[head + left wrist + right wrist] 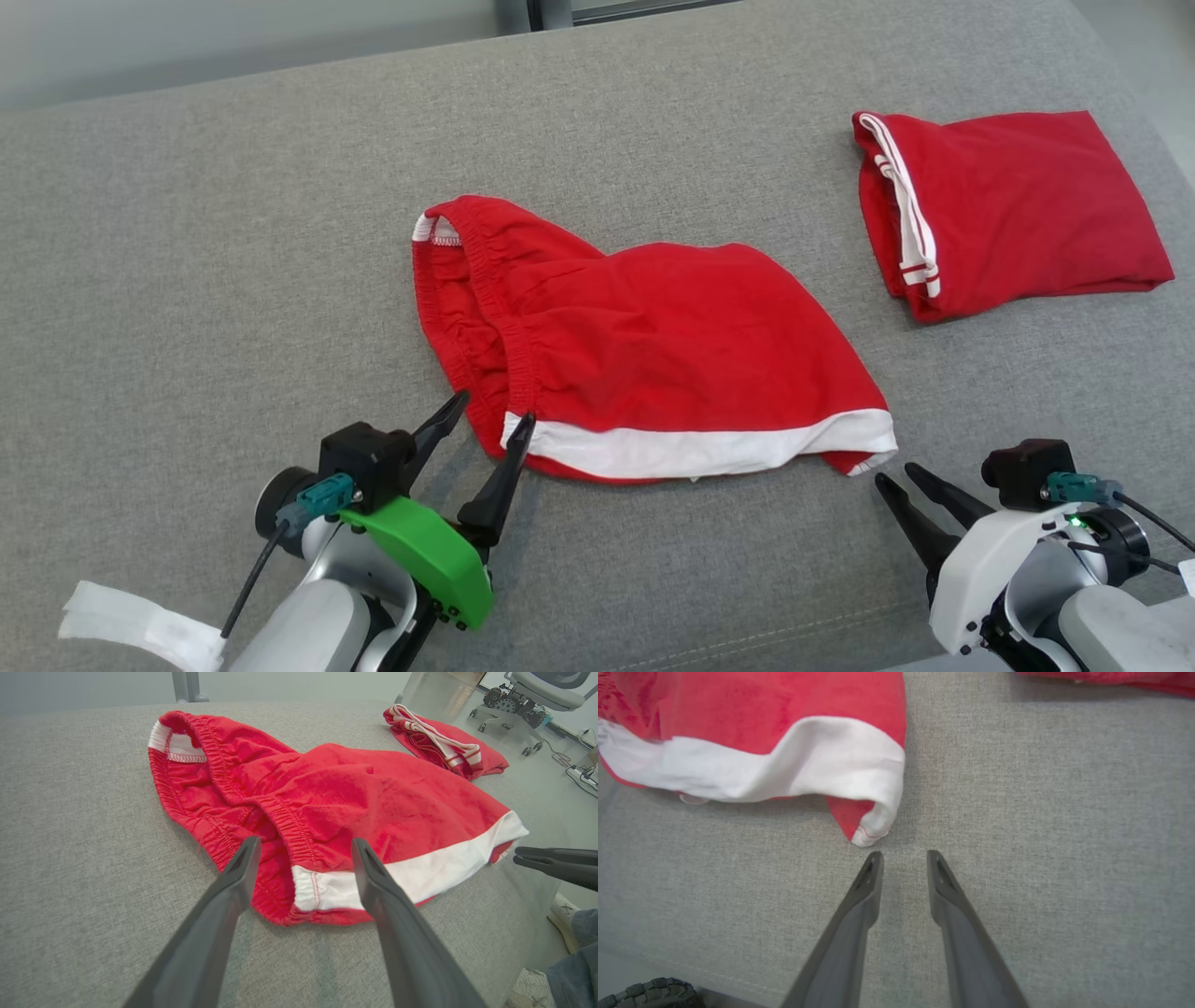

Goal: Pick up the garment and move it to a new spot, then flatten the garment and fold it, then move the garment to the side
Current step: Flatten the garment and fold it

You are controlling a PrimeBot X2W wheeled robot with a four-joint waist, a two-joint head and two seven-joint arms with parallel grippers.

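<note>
End effector, left (pixel 492 415) (pixel 306 844): open wide, empty. Its two dark fingers straddle the near-left corner of the garment, where the gathered waistband meets the white band; one tip is over red cloth, the other at the white band's end. The tips are above the cloth, not touching it.

End effector, right (pixel 896 476) (pixel 904 856): fingers parted by a narrow gap, holding nothing. Tips are just near of the garment's near-right corner, apart from it, over bare fabric.

Garment (pixel 653 345) (pixel 373 798) (pixel 738 714): red shorts with an elastic waistband and a white band along the near edge. Lies loosely spread and rumpled at the middle of the worktop, waistband to the left, near-right corner curled under.

Second red garment (pixel 1008 205) (pixel 444 746): folded, with white stripes, at the far right, well apart from the first.

Worktop (pixel 187 280): covered in grey woven fabric.

Green guard (pixel 429 555): on the left wrist.
</note>
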